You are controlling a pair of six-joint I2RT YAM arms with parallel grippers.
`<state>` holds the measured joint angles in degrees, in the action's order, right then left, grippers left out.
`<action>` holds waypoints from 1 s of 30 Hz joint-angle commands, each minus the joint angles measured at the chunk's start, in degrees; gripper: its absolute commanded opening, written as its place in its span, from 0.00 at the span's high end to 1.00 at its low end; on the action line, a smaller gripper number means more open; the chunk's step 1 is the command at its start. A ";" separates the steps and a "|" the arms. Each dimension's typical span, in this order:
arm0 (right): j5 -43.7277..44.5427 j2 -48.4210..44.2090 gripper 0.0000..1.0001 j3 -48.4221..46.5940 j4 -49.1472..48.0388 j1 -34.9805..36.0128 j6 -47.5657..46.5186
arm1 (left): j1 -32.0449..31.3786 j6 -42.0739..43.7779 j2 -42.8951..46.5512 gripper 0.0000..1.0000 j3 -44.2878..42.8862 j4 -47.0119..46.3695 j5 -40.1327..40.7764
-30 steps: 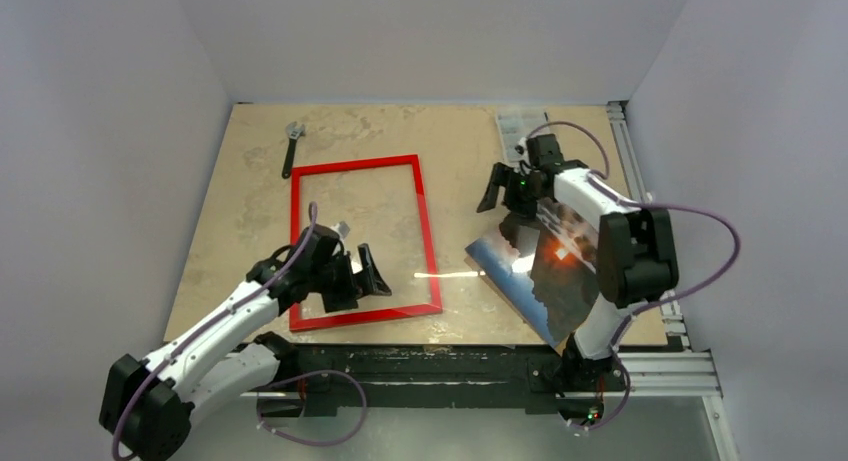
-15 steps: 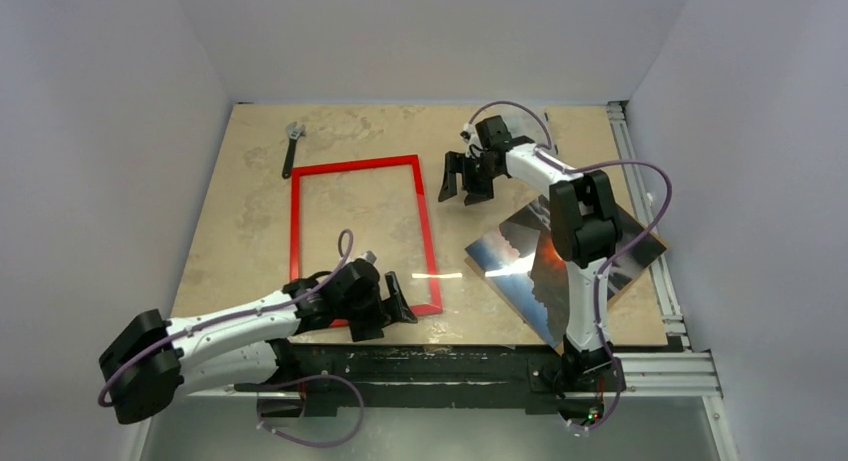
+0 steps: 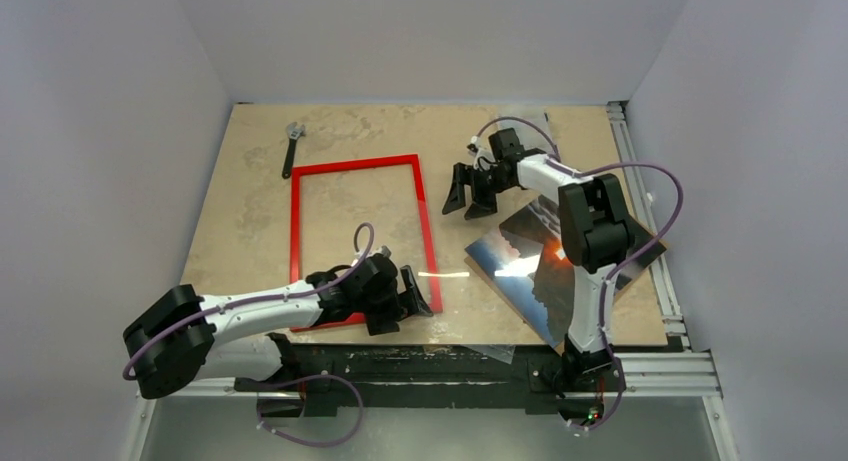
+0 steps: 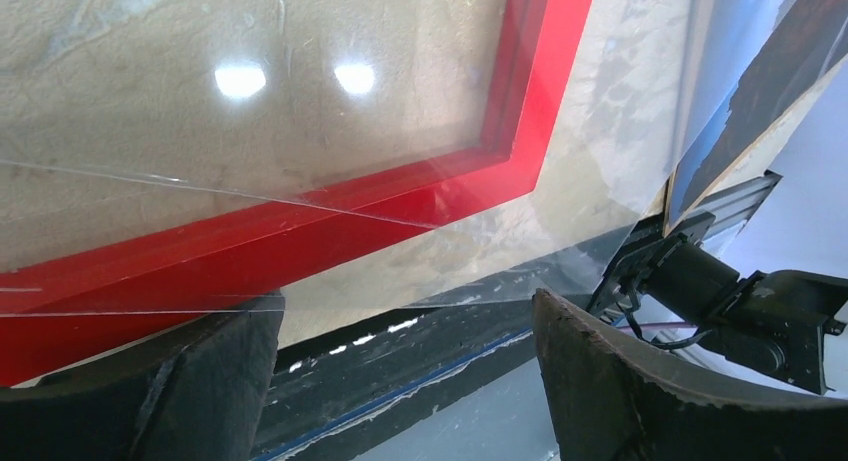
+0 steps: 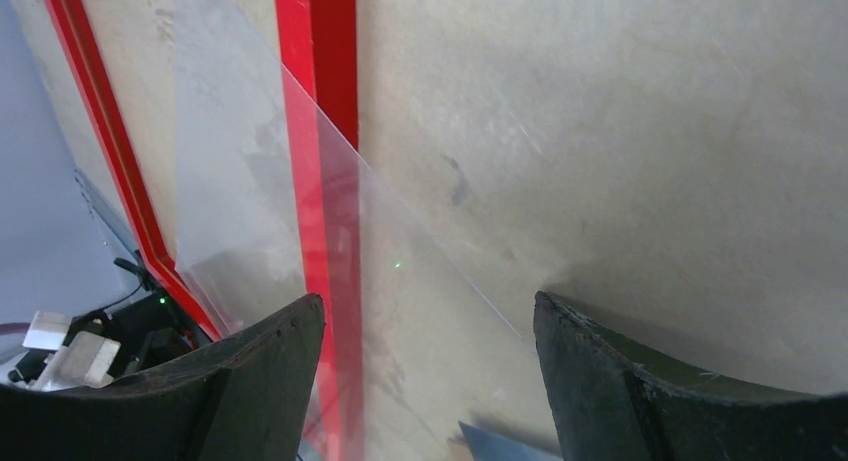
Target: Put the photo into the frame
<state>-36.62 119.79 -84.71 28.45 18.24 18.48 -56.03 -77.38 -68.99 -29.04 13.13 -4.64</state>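
Left gripper (image 3: pixel 405 306): jaws spread wide with nothing between them, low over the near right corner of the frame (image 3: pixel 428 236).
Right gripper (image 3: pixel 467 203): jaws also apart and empty, above bare table (image 3: pixel 250 211) just right of the frame's right rail, toward its far end.
Frame: flat, red side up, its long axis running straight away from the arm bases.
Clear sheet (image 5: pixel 380 241): lies skewed over the frame, with one edge crossing the right rail beneath the right gripper.
Photo (image 3: pixel 510 261): picture side up and outside the frame. It is close by, on the near side and to the right of the right gripper, and further right of the left gripper across a strip of table.
Photo's axis: turned diagonally to the frame. The right arm hides much of it, so its long edge cannot be told.
Nearer arm: the right, by a clear margin.
Judgement: the photo must be swung square to the frame's long axis and carried leftward, so a pickup by the right gripper looks the natural start.
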 commanded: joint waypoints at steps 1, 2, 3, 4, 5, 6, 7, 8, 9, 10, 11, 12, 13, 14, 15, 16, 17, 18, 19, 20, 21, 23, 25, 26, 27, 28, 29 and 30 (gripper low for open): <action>-3.31 -5.56 0.25 5.28 4.10 -0.55 0.25 | 0.87 2.00 1.34 0.10 -3.04 -2.54 6.13; -3.25 -6.72 0.25 6.24 4.42 -1.00 0.21 | 1.27 2.58 2.21 0.09 -3.35 -2.27 6.36; -3.08 -7.94 0.26 7.35 4.59 -1.40 0.45 | 1.74 3.15 2.92 0.09 -3.75 -1.65 6.52; -2.96 -9.16 0.26 8.55 4.54 -1.72 0.56 | 2.42 3.79 3.61 0.09 -4.20 -0.91 6.68; -2.70 -10.47 0.26 9.74 4.59 -1.94 0.82 | 2.99 4.60 4.24 0.09 -4.78 -0.13 6.83; -2.22 -11.77 0.26 10.99 4.41 -2.16 1.16 | 3.82 5.40 4.93 0.09 -5.37 0.65 6.88; -1.69 -13.32 0.26 12.46 3.97 -2.22 1.48 | 4.79 6.19 5.24 0.09 -6.06 1.48 6.68; -1.33 -14.52 0.26 13.66 3.60 -2.26 1.76 | 5.77 6.98 5.54 0.09 -6.62 1.84 6.25; -1.49 -15.74 0.26 15.06 3.24 -2.31 2.23 | 6.94 7.67 5.56 0.09 -7.13 1.90 5.25; -2.01 -16.76 0.26 16.29 2.67 -2.25 2.70 | 8.04 8.51 5.56 0.10 -7.87 1.60 4.95; -2.55 -17.64 0.26 17.75 2.12 -2.31 3.04 | 9.28 9.27 5.19 0.09 -8.66 1.29 3.12; -3.01 -18.50 0.26 19.64 1.55 -2.32 3.59 | 10.49 10.34 4.64 0.10 -9.62 1.21 2.05; -3.27 -19.56 0.26 21.11 1.08 -2.33 3.97 | 11.52 11.46 3.90 0.10 -11.04 1.39 1.22; -3.27 -20.53 0.26 22.51 0.74 -2.34 4.24 | 12.48 13.06 2.79 0.10 -12.64 2.05 0.57; -2.68 -21.55 0.26 24.00 0.44 -2.33 4.59 | 13.31 14.56 1.49 0.10 -14.54 3.00 -0.24; -1.97 -22.54 0.26 25.32 0.28 -2.34 4.84 | 14.03 15.91 -0.07 0.10 -16.69 4.30 -0.66; -1.58 -23.78 0.26 26.75 -0.05 -2.33 5.07 | 14.62 17.31 -1.77 0.09 -18.79 5.40 -1.16; -0.74 -24.86 0.26 27.97 -0.09 -2.33 5.33 | 15.17 18.67 -3.35 0.09 -21.05 6.65 -1.83; 0.05 -25.90 0.26 29.22 -0.01 -2.33 5.55 | 15.67 19.93 -5.16 0.09 -23.17 8.12 -2.38; 0.44 -26.96 0.26 30.43 -0.03 -2.40 5.77 | 15.92 21.19 -6.77 0.09 -25.59 9.57 -3.00; 0.82 -28.13 0.26 31.56 -0.10 -2.42 5.96 | 16.09 22.51 -8.33 0.09 -28.02 11.64 -3.28; 2.91 -30.32 0.26 33.35 0.04 -2.52 6.33 | 16.13 24.33 -10.63 0.09 -31.97 16.32 -2.37; 6.34 -32.37 0.25 34.01 0.44 -2.52 6.32 | 16.08 25.86 -10.67 0.09 -33.75 19.18 -0.76; 8.33 -33.10 0.25 33.99 0.56 -2.55 6.19 | 16.19 26.39 -10.34 0.08 -33.87 20.00 -0.03; 9.98 -33.69 0.25 33.72 0.78 -2.56 5.95 | 16.34 26.78 -10.05 0.08 -33.89 20.94 0.51; 11.53 -33.88 0.25 33.35 1.01 -2.51 5.50 | 16.52 27.10 -9.88 0.08 -33.89 21.93 1.00; 12.51 -33.72 0.25 32.99 1.08 -2.63 5.12 | 16.70 27.49 -9.73 0.08 -33.83 22.77 1.18; 13.30 -33.20 0.25 32.50 1.17 -2.75 4.59 | 16.78 27.71 -9.47 0.08 -33.51 23.28 1.21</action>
<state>-29.71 87.66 -50.74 29.56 15.70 24.01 -39.97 -53.74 -79.92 -61.14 30.06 -5.13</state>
